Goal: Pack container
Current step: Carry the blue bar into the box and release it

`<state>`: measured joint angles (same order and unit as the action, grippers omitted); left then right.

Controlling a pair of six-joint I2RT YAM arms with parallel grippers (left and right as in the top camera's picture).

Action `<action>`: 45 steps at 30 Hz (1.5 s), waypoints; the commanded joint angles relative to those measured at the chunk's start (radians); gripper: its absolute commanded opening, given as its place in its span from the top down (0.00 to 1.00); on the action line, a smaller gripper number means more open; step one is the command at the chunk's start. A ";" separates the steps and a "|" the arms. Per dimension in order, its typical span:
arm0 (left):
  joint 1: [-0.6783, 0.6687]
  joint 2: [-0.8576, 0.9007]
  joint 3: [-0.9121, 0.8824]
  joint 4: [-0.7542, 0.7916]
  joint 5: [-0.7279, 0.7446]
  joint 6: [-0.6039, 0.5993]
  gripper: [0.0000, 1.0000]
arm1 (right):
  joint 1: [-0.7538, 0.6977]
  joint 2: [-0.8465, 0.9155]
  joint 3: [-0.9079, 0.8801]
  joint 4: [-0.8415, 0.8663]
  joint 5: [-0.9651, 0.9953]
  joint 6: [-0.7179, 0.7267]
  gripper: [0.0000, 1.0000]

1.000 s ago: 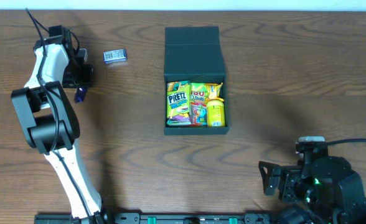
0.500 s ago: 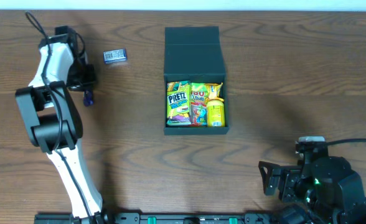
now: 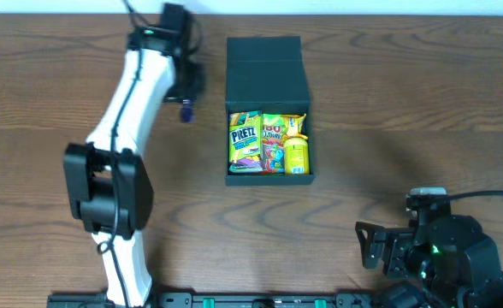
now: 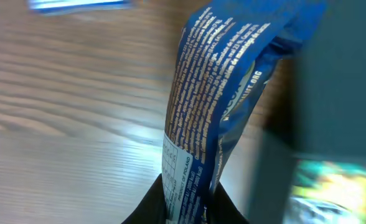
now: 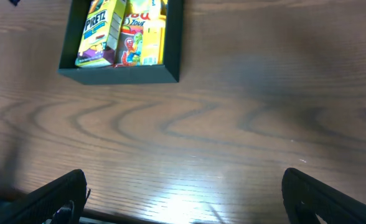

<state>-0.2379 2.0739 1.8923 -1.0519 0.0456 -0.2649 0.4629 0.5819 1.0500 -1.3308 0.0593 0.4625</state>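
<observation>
The container (image 3: 267, 178) is a dark teal box lying open in the middle of the table, its flap lid (image 3: 266, 73) folded back to the far side. Several bright snack packets (image 3: 269, 143) fill it. My left gripper (image 3: 186, 96) is shut on a blue snack packet (image 3: 185, 111) and holds it just left of the lid. In the left wrist view the blue packet (image 4: 217, 93) stands up from the jaws (image 4: 186, 208), with the container's dark wall (image 4: 338, 74) at the right. My right gripper (image 5: 186, 199) is open and empty near the front right; its view shows the container (image 5: 117, 74) ahead.
A small blue-and-white packet (image 4: 77, 5) lies on the wood beyond the held packet; in the overhead view the left arm hides it. The right arm's base (image 3: 440, 252) sits at the front right corner. Bare wooden tabletop (image 3: 405, 111) lies right of the container.
My left arm has swung from the far left of the table rightwards to the container's lid, carrying the blue packet. The right arm has not moved.
</observation>
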 commanded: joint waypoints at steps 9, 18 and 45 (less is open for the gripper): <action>-0.321 -0.007 0.014 0.040 -0.003 -0.335 0.91 | -0.005 -0.001 0.010 -0.001 0.003 -0.011 0.01; -0.386 0.029 -0.007 0.045 -0.015 -0.469 0.94 | -0.005 -0.001 0.010 -0.001 0.003 -0.011 0.01; -0.375 0.127 -0.006 0.014 0.078 -0.475 0.70 | -0.005 -0.001 0.010 -0.001 0.003 -0.011 0.01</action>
<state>-0.6315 2.1918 1.8908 -1.0260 0.1280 -0.7364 0.4629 0.5819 1.0500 -1.3308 0.0593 0.4629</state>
